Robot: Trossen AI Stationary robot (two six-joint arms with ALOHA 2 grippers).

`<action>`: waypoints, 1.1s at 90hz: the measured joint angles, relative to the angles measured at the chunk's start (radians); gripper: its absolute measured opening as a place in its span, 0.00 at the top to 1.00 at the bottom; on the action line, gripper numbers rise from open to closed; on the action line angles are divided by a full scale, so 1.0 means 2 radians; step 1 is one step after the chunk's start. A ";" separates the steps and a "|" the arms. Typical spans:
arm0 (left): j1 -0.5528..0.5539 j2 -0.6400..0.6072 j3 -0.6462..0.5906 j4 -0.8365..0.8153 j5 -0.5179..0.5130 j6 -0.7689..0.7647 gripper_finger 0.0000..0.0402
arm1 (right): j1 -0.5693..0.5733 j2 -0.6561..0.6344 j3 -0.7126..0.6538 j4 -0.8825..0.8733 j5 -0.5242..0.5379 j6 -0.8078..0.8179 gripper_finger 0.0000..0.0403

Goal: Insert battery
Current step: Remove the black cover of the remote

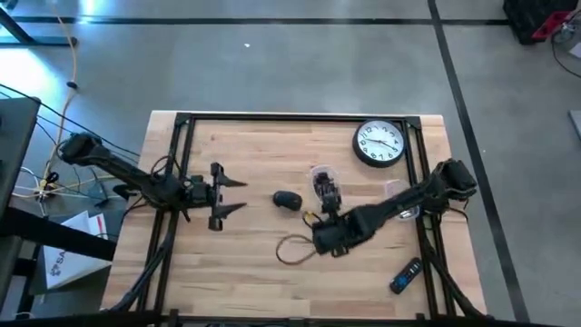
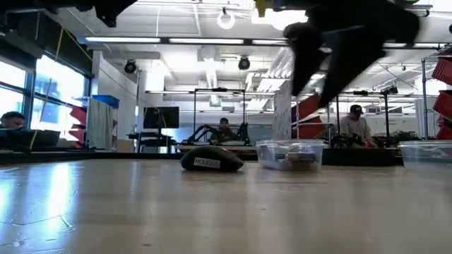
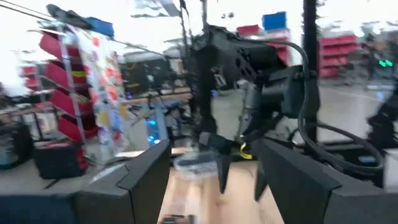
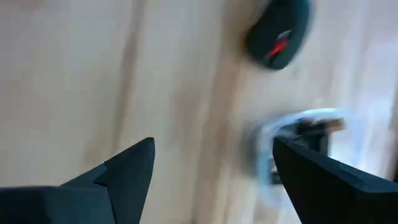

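Observation:
A black computer mouse (image 1: pixel 287 201) (image 2: pixel 212 161) (image 4: pixel 278 34) lies on the wooden table near its middle. Just right of it stands a clear plastic container (image 1: pixel 322 181) (image 2: pixel 289 154) (image 4: pixel 298 143) with small dark items inside; I cannot pick out a single battery. My right gripper (image 1: pixel 316 222) (image 4: pixel 214 146) hovers open above the table, on the near side of the mouse and container, with nothing between its fingers. My left gripper (image 1: pixel 234 195) (image 3: pixel 214 149) is open at the left, level, pointing toward the mouse and the right arm.
A wall clock (image 1: pixel 379 143) lies at the far right. A dark remote (image 1: pixel 406 275) lies near the right front corner. A loop of cable (image 1: pixel 290 250) lies near the right gripper. Another clear tub (image 2: pixel 424 152) shows to the right. People sit in the room beyond the table.

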 joint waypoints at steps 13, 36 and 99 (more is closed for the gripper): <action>-0.029 0.080 0.049 0.006 -0.023 -0.013 0.43 | 0.059 0.000 0.000 -0.009 -0.043 0.040 0.27; -0.086 0.229 0.134 0.076 -0.057 -0.040 0.43 | 0.168 0.000 0.000 -0.083 -0.118 0.155 0.27; -0.192 0.412 0.318 0.083 -0.170 -0.025 0.43 | 0.326 0.017 -0.070 -0.106 -0.210 0.279 0.26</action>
